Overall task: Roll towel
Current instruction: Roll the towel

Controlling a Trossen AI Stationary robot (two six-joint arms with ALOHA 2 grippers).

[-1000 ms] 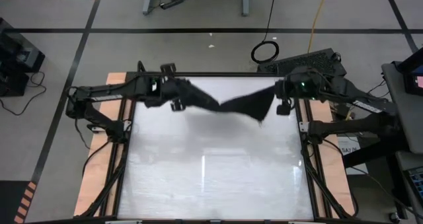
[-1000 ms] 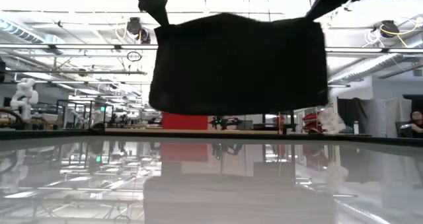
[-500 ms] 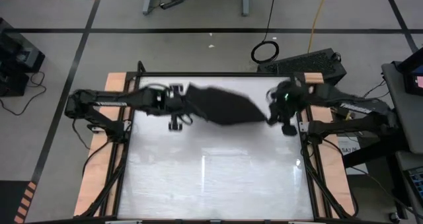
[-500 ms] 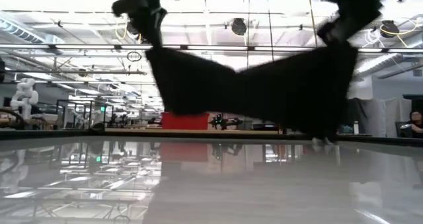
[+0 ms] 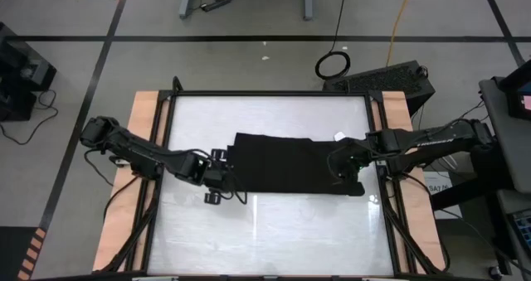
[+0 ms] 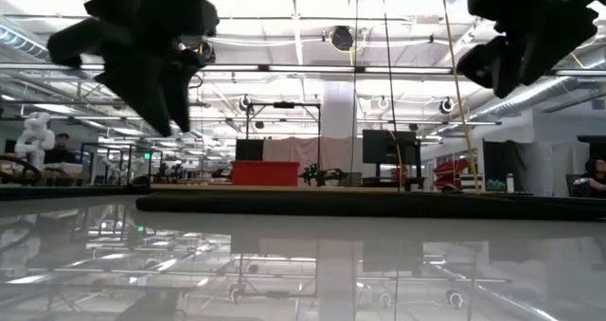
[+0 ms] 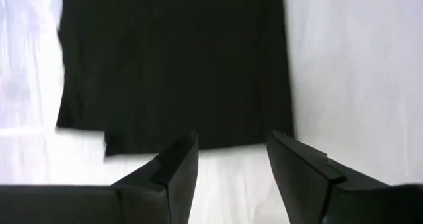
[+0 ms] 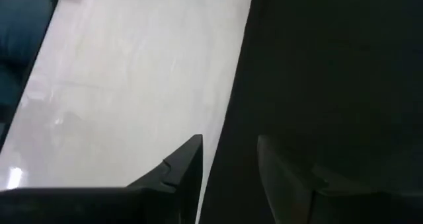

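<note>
The black towel (image 5: 286,163) lies spread flat on the white table (image 5: 265,231), a little beyond its middle. A small white tag (image 5: 338,136) sits at its far right corner. In the low view the towel (image 6: 331,203) is a thin dark band on the surface. My left gripper (image 5: 217,177) hovers open at the towel's left edge (image 7: 198,141), raised above the table (image 6: 151,65). My right gripper (image 5: 348,171) hovers open over the towel's right end (image 8: 330,72), also raised (image 6: 530,37). Neither has cloth between its fingers.
Wooden boards and dark frame rails (image 5: 158,190) run along the table's left and right sides. The near half of the table (image 5: 265,239) is bare glossy surface. A black case (image 5: 390,78) and a cable coil (image 5: 332,64) lie on the floor beyond the far right corner.
Both grippers have carried the hanging towel from the far edge toward the table's middle and down. The towel, held up by its top corners a second ago, now lies spread flat on the table. Both grippers have opened and let go of it.
</note>
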